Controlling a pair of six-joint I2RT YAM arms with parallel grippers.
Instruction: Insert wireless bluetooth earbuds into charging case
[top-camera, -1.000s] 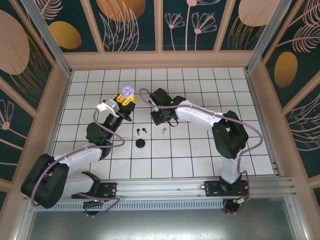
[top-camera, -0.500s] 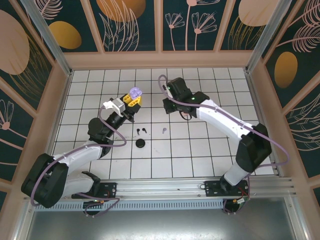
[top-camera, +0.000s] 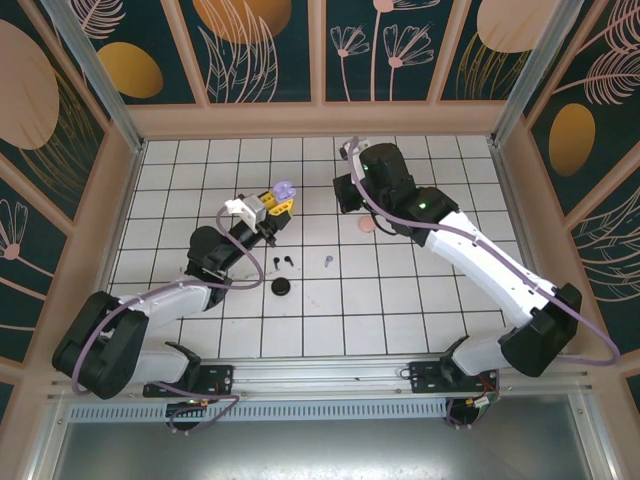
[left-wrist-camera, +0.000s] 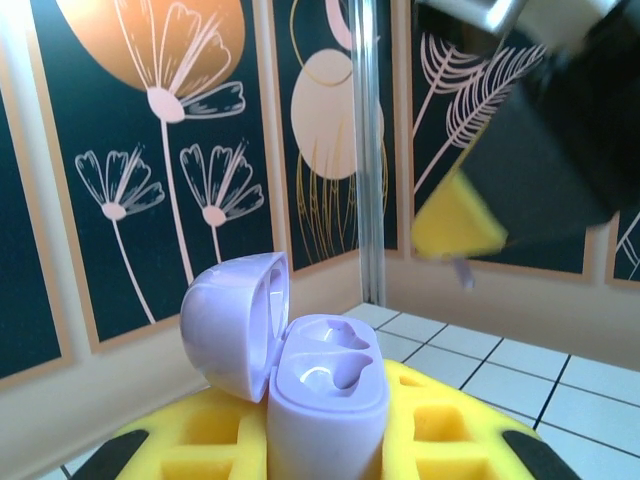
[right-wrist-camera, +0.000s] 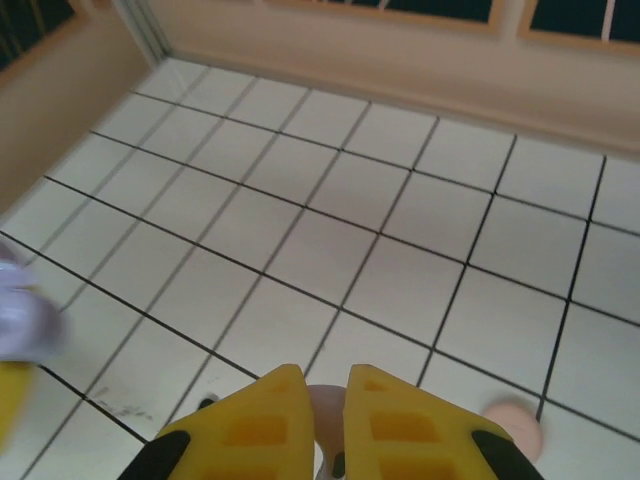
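Observation:
My left gripper is shut on an open lilac charging case, held up off the floor. In the left wrist view the case stands upright between the yellow fingers, lid tipped back to the left and both sockets empty. My right gripper hangs to the right of it, shut on a small lilac earbud; its stem pokes out below the yellow pad. On the floor lie two black earbuds and one lilac earbud.
A black round case sits on the tiles near the black earbuds. A pale pink round case lies under the right arm and shows as the pink disc in the right wrist view. Patterned walls enclose the tiled floor.
The right arm has risen from the floor near the earbuds and swung back and right, uncovering the pink case. The left gripper has carried the lilac case to the right.

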